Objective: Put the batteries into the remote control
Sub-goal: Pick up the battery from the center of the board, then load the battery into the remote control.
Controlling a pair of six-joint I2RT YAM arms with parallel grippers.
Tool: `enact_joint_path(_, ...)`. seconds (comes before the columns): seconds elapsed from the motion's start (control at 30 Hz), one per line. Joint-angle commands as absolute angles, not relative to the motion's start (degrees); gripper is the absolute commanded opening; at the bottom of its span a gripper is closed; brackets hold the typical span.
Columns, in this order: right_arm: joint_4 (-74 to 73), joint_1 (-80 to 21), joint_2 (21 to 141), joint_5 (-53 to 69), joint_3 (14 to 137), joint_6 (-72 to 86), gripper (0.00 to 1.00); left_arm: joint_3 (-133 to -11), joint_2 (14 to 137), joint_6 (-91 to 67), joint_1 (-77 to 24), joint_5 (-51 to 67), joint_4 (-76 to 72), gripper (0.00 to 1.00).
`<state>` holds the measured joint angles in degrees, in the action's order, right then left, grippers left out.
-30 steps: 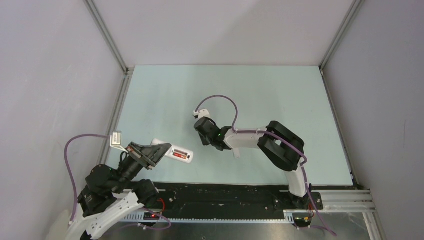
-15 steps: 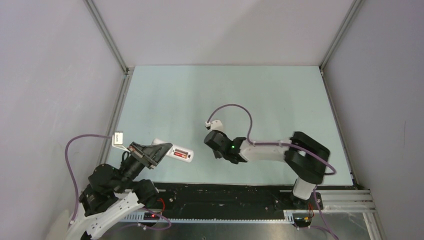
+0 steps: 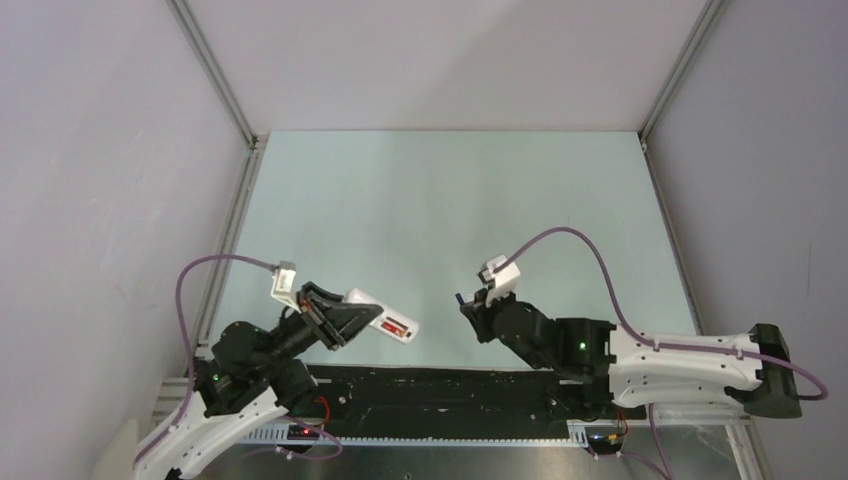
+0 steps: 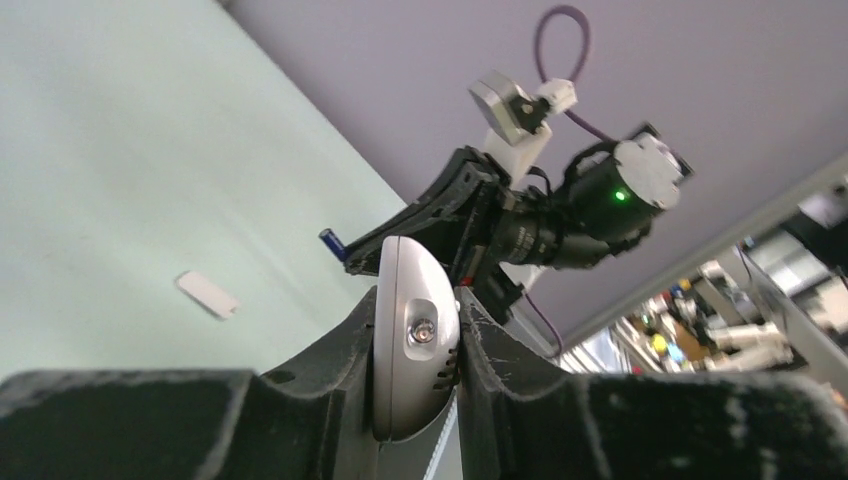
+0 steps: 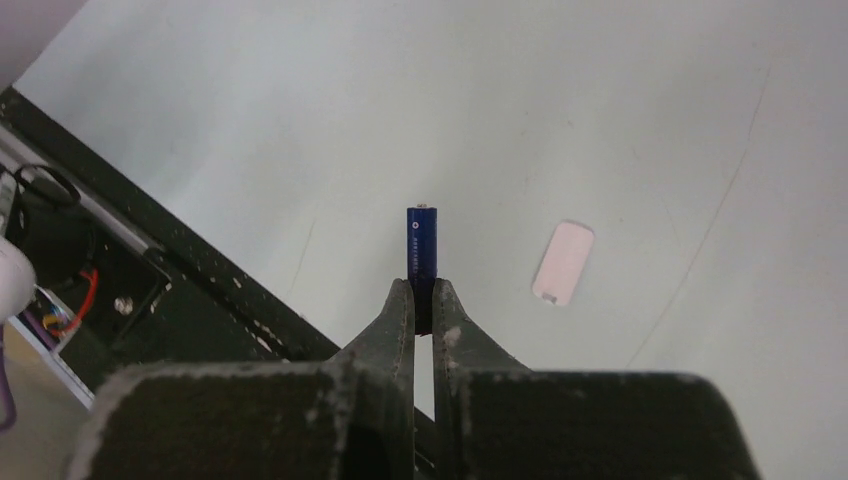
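My left gripper (image 3: 345,318) is shut on the white remote control (image 3: 385,315) and holds it above the table's near left, bay side up. One red-orange battery (image 3: 400,327) lies in the open bay. In the left wrist view the remote's rounded end (image 4: 415,345) sits clamped between the black fingers. My right gripper (image 3: 470,308) is shut on the dark blue battery (image 5: 421,248), which sticks out past the fingertips. It hangs just right of the remote, the two apart.
A small white cover plate (image 5: 563,262) lies flat on the pale green table (image 3: 450,190) below the right gripper. The black rail (image 3: 450,385) with the arm bases runs along the near edge. Grey walls stand on both sides.
The right arm has drawn back from mid-table toward the near edge, carrying the blue battery. The left arm has shifted the remote to the right and a little nearer.
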<state>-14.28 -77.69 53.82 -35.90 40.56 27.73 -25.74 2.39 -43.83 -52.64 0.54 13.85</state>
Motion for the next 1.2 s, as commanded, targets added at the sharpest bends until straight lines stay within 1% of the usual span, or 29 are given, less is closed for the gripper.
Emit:
enact_joint_path(0.0,-12.16,-81.20,48.84,-42.26,36.53,25.55,0.00,-23.04,3.68,-39.80,-52.57,14.63,-3.72,0.00)
enact_joint_path(0.27,-12.13,-87.72,46.16,-48.94,35.64,23.15,0.00,-21.39,3.27,-35.14,-52.70,18.72,-6.30,0.00)
enact_joint_path(0.4,-12.86,-88.29,46.62,-49.32,35.56,24.83,0.00,-20.18,1.34,-35.51,-52.66,17.55,-6.49,0.00)
enact_joint_path(0.5,-12.91,-86.63,49.62,-47.57,35.31,28.63,0.00,-19.24,0.22,-36.80,-52.65,15.18,-6.44,0.00)
enact_joint_path(0.57,-10.38,-83.48,53.25,-43.56,34.94,31.34,0.00,-18.22,0.16,-38.19,-52.65,12.31,-6.44,0.00)
enact_joint_path(0.67,-4.77,-74.63,62.56,-32.66,35.55,33.06,0.00,-18.35,1.10,-39.54,-52.71,10.77,-6.02,0.00)
enact_joint_path(0.77,-4.44,-69.02,71.10,-29.16,39.17,34.65,0.00,-20.87,2.75,-40.83,-52.68,9.04,-3.40,0.00)
enact_joint_path(0.87,-6.25,-68.12,80.60,-29.84,44.54,35.41,0.00,-23.02,3.29,-42.01,-52.65,6.80,0.23,0.00)
enact_joint_path(1.03,-10.81,-67.84,91.78,-29.59,50.82,38.33,0.00,-24.76,1.08,-42.22,-52.65,1.53,5.52,0.00)
enact_joint_path(1.17,-13.46,-68.51,95.65,-29.23,52.99,41.61,0.00,-24.81,-1.44,-42.20,-52.65,0.22,6.65,0.00)
